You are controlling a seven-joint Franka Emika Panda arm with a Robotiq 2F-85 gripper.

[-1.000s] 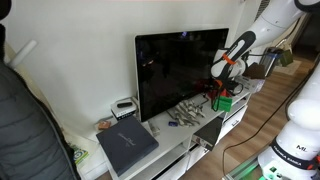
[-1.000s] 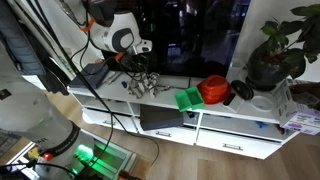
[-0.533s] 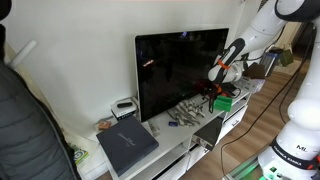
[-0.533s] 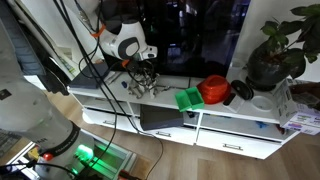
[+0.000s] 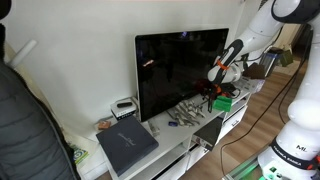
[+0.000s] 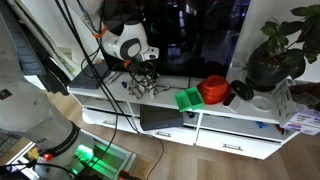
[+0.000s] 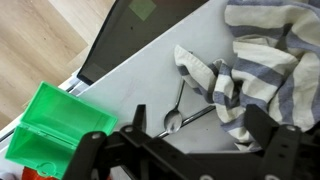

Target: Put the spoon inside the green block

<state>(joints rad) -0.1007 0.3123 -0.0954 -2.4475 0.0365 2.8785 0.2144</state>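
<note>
My gripper hangs with its black jaws spread wide, holding nothing, pointing down at the smooth white cabinet top. In an exterior view the white jointed arm bends down in front of the glossy black TV screen. In the wrist view, the bright green boxy plastic block sits at the left. The slim shiny metal spoon lies flat near it, not touching. A crumpled blue-and-white striped cloth meets the spoon's handle.
</note>
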